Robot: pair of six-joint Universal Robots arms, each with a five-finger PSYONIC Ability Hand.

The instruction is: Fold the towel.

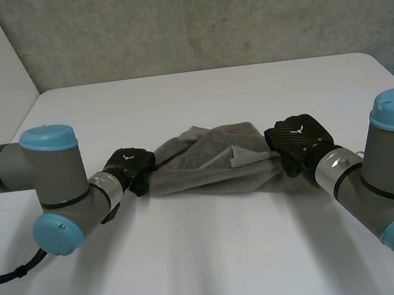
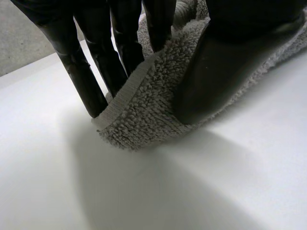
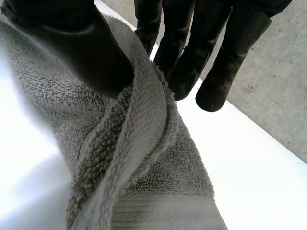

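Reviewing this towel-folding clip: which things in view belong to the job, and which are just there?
Belongs to the job:
- grey towel, bunched between the hands
- left hand, pinching one end of it
- right hand, pinching the other end

Just there:
- white table, which bears the towel
- concrete wall behind it

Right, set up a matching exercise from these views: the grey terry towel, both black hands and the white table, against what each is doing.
1. grey terry towel
2. black left hand
3. black right hand
4. white table

A. pinches a fold at the towel's right end
B. lies bunched between the hands
C. bears the towel
D. pinches the hemmed corner at the towel's left end

Pairs: 1-B, 2-D, 3-A, 4-C.
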